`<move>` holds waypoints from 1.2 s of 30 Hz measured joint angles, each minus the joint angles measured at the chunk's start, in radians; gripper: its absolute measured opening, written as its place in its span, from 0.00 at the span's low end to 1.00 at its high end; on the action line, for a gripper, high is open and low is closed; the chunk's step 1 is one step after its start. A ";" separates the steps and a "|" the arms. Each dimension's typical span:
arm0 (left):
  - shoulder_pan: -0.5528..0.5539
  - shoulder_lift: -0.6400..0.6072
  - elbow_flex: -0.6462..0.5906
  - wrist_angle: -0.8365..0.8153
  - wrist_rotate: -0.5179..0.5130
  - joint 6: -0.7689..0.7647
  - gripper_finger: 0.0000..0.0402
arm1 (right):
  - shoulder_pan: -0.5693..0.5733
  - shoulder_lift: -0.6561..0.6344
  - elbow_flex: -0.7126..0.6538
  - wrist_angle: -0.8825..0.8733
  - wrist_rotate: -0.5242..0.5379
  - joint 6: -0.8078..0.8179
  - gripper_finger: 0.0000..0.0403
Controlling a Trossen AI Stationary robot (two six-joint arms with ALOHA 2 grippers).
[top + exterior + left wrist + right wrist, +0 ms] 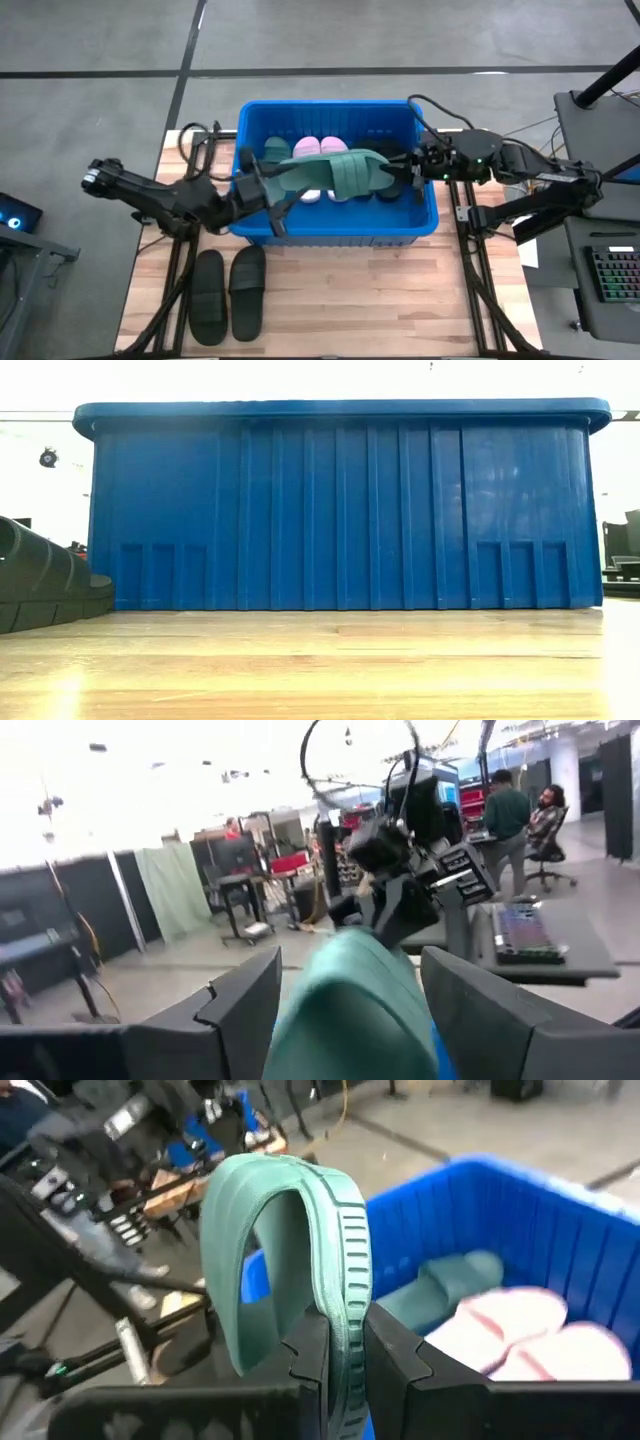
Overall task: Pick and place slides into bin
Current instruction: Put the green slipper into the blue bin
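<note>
A dark green slide is held level above the blue bin between my two grippers. My left gripper is part open around its left end, and my right gripper is shut on its right end. In the bin lie a pink pair and another green slide; both also show in the right wrist view, the pink pair beside the green slide. Dark slides lie under the held one. A black pair rests sole-down on the table in front of the bin. My left gripper has the green slide's end between its two open fingers, coming level from the table's left along the slide. The slide is clear of the bin's contents. My right gripper pinches the ribbed edge of the slide's sole between its two fingers, coming level from the table's right. The strap arches beyond the fingers, and the slide hangs over the bin.
The bin's near wall fills the low view, with a black slide at its left. Bare wooden table lies in front of the bin. One person stands and another sits in the room behind.
</note>
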 joint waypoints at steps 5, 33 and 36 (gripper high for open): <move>-0.017 -0.019 0.007 -0.007 -0.053 0.227 0.56 | -0.054 -0.022 0.000 -0.082 -0.118 0.106 0.07; -0.027 0.266 0.169 -0.140 -0.255 1.030 0.56 | -0.314 0.046 0.000 -0.110 -0.657 0.335 0.07; -0.024 0.289 0.167 -0.139 -0.254 1.045 0.56 | -0.314 0.061 0.000 -0.093 -0.706 0.346 0.07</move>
